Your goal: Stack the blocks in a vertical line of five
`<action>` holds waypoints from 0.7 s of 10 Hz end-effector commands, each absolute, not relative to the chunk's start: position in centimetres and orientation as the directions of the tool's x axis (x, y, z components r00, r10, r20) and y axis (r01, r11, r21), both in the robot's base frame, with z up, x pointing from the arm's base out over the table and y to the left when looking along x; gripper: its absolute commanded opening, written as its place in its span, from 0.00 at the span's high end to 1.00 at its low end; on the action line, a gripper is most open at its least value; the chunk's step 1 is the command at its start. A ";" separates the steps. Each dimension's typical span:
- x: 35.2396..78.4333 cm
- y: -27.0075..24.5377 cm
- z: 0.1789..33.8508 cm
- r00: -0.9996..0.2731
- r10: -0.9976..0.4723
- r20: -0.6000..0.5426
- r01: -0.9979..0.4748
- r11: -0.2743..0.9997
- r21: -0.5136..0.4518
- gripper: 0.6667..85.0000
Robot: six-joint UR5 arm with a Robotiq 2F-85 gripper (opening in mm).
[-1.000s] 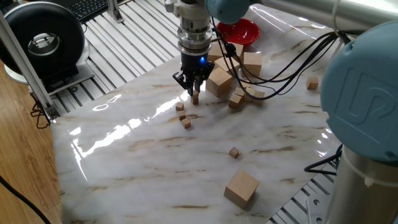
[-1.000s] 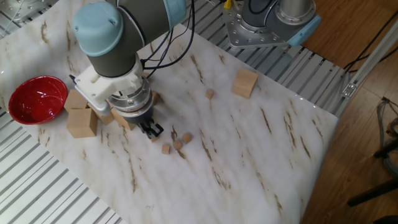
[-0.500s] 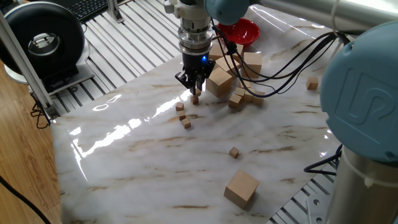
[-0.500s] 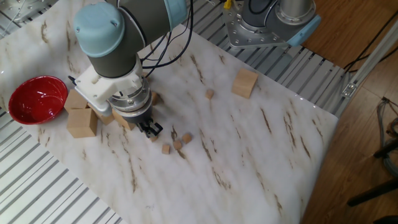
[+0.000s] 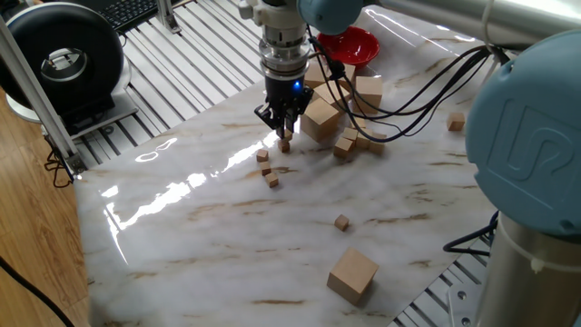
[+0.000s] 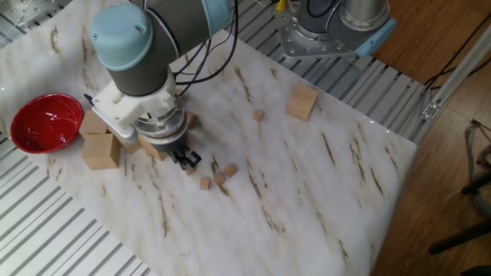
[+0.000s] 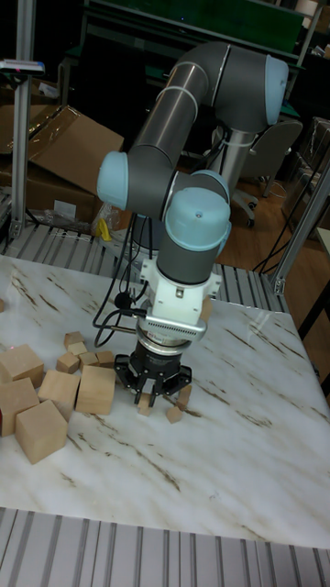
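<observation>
My gripper (image 5: 284,136) stands low over the marble table, its fingers drawn into a narrow V around one tiny wooden block (image 5: 285,144) that rests on another tiny block. In the tall fixed view the gripper (image 7: 151,397) shows that block (image 7: 145,408) at its tips. Three more tiny blocks (image 5: 262,155) (image 5: 266,169) (image 5: 272,181) lie in a short row just in front of it, also seen as blocks (image 6: 219,178) beside the gripper (image 6: 189,162). Another tiny block (image 5: 341,222) lies alone nearer the table's front.
Large cubes (image 5: 320,118) (image 5: 368,91) and medium cubes (image 5: 344,146) crowd right behind the gripper. A red bowl (image 5: 349,45) sits at the far edge. One large cube (image 5: 352,274) stands near the front edge. A medium cube (image 5: 456,121) lies at the right.
</observation>
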State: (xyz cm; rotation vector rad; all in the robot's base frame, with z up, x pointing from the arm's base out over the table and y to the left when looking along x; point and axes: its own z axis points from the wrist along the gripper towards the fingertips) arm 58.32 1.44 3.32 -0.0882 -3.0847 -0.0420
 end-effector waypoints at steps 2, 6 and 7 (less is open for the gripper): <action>59.0 2.0 3.5 -0.997 0.070 0.043 0.072 0.997 0.042 1.00; 59.2 2.4 3.5 -0.997 0.063 0.039 0.065 0.996 0.055 0.97; 59.1 2.5 3.5 -0.998 0.057 0.039 0.059 0.996 0.060 0.97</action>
